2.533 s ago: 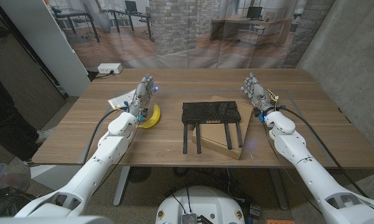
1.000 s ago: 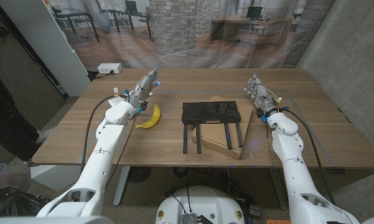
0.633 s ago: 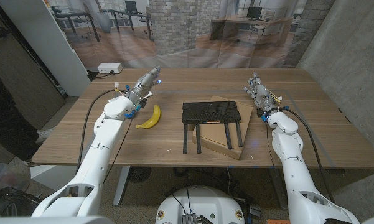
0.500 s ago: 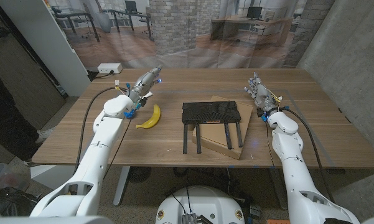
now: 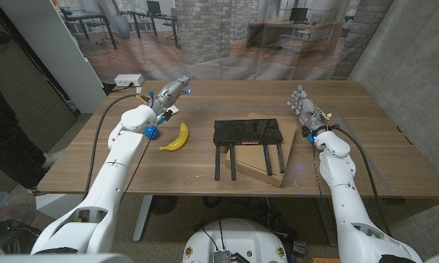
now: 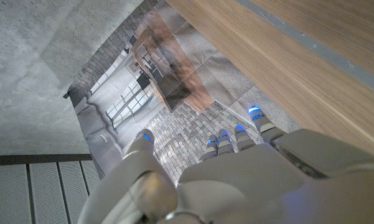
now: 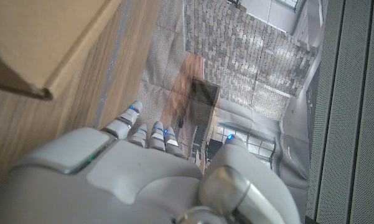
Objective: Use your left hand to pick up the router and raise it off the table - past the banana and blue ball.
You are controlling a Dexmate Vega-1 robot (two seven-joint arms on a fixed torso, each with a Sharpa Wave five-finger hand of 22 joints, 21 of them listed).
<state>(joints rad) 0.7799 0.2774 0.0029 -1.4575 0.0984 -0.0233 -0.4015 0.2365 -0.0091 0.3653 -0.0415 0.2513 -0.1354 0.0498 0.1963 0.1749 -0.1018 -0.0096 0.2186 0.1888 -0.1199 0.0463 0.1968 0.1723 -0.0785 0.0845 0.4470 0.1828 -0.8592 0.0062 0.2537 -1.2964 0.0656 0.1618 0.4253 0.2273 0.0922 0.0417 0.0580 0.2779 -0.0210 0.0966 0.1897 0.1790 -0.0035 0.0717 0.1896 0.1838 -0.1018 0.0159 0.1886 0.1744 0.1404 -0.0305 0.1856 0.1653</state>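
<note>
- Two glossy white arms in smooth, rounded shell segments, with darker seams at the joints.
- A black cable runs along the outside of each forearm, looping free behind the wrist.
- The left hand [image 5: 169, 93] is pale grey-white with small blue lights glowing at the fingertips [image 6: 255, 112]; blue fittings sit just behind it at the wrist.
- The right hand [image 5: 302, 107] has the same pale casing and blue-lit fingertips [image 7: 132, 108], with yellow wiring beside its wrist.
- Each hand's back is a broad, smooth moulded plate.
</note>
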